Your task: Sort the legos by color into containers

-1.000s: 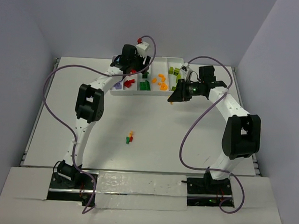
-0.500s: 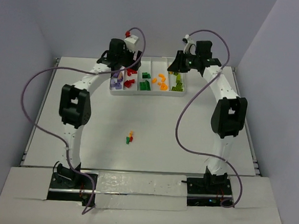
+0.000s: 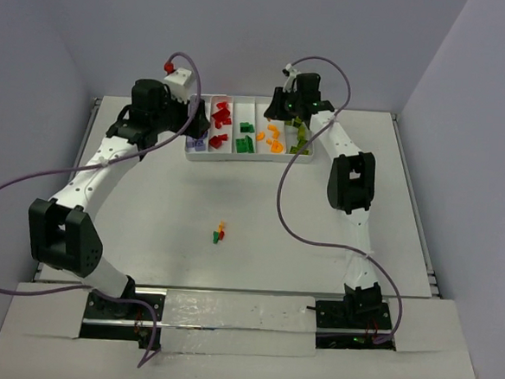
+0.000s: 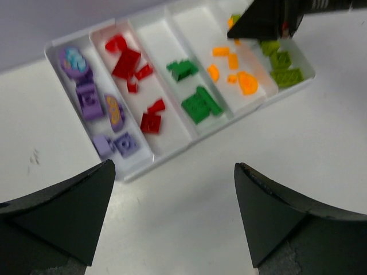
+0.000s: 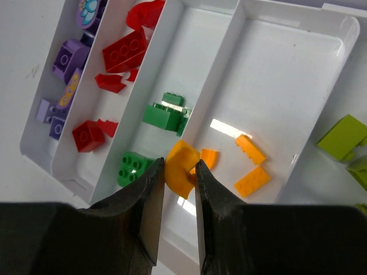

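Right wrist view: clamping an orange brick (image 5: 180,167) over the green-orange divider (image 5: 211,64) of the tray (image 5: 348,24); next, nudging orangeward, releasing.

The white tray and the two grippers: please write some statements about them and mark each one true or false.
1. The right gripper holds an orange lego. True.
2. The left gripper holds a red lego. False: it is open and empty.
3. Every lego lies in the white tray. False: a few loose legos lie on the table.
4. The dark green legos lie in the middle compartment. True.
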`<control>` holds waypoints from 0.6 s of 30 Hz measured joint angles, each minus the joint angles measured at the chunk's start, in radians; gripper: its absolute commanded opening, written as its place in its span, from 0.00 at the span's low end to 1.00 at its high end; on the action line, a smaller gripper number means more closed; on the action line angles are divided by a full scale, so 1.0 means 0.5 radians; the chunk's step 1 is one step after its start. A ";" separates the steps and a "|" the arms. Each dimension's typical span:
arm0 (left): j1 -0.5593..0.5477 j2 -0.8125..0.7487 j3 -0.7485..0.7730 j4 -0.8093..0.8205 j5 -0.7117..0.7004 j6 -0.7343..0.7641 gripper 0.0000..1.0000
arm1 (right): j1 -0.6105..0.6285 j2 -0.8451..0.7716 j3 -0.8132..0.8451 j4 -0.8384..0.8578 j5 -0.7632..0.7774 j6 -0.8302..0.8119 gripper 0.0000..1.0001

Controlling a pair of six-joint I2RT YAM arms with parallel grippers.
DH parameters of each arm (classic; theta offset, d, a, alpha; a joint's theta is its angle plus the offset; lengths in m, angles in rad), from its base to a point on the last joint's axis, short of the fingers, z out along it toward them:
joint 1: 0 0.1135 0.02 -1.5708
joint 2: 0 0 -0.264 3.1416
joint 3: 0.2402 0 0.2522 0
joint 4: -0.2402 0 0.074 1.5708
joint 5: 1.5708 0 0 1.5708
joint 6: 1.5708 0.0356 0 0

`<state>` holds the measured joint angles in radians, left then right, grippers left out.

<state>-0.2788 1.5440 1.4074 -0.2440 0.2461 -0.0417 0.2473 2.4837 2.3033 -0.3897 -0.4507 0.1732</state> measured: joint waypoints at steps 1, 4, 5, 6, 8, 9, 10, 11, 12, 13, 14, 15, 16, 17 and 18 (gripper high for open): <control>0.012 0.000 -0.047 -0.021 0.005 -0.001 0.95 | 0.010 0.024 0.007 0.026 0.023 0.007 0.26; 0.038 0.001 -0.171 -0.113 0.018 0.001 0.97 | 0.031 0.068 0.010 0.108 0.089 0.022 0.45; 0.041 0.001 -0.200 -0.140 0.026 0.005 0.97 | 0.034 0.076 0.010 0.130 0.106 0.030 0.48; 0.041 0.001 -0.225 -0.164 0.037 0.011 0.97 | 0.037 0.080 0.010 0.151 0.128 0.033 0.51; 0.040 -0.005 -0.267 -0.203 0.064 0.024 0.97 | 0.038 0.081 0.010 0.191 0.158 0.034 0.57; 0.040 -0.012 -0.290 -0.216 0.080 0.030 0.97 | 0.038 0.081 0.010 0.210 0.172 0.036 0.59; 0.040 -0.023 -0.313 -0.230 0.095 0.037 0.97 | 0.038 0.081 0.010 0.231 0.182 0.039 0.64; 0.040 -0.034 -0.336 -0.244 0.108 0.041 0.97 | 0.037 0.081 0.010 0.249 0.190 0.039 0.65; 0.040 -0.047 -0.356 -0.260 0.121 0.056 0.97 | 0.037 0.081 0.010 0.256 0.194 0.040 0.66; 0.040 -0.059 -0.375 -0.270 0.133 0.066 0.97 | 0.037 0.081 0.010 0.262 0.199 0.044 0.68; 0.040 -0.069 -0.392 -0.286 0.148 0.080 0.97 | 0.037 0.081 0.010 0.267 0.200 0.042 0.69; 0.040 -0.080 -0.409 -0.294 0.162 0.097 0.97 | 0.038 0.081 0.010 0.272 0.198 0.042 0.70; 0.040 -0.091 -0.425 -0.303 0.172 0.107 0.97 | 0.038 0.081 0.010 0.274 0.197 0.042 0.71; 0.040 -0.102 -0.445 -0.310 0.185 0.114 0.97 | 0.037 0.081 0.009 0.275 0.192 0.041 0.72; 0.040 -0.112 -0.464 -0.315 0.193 0.122 0.96 | 0.037 0.081 0.008 0.274 0.188 0.040 0.72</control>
<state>-0.2588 1.4878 1.1754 -0.4013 0.3427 0.0190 0.2657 2.5244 2.3074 -0.2526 -0.3567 0.1930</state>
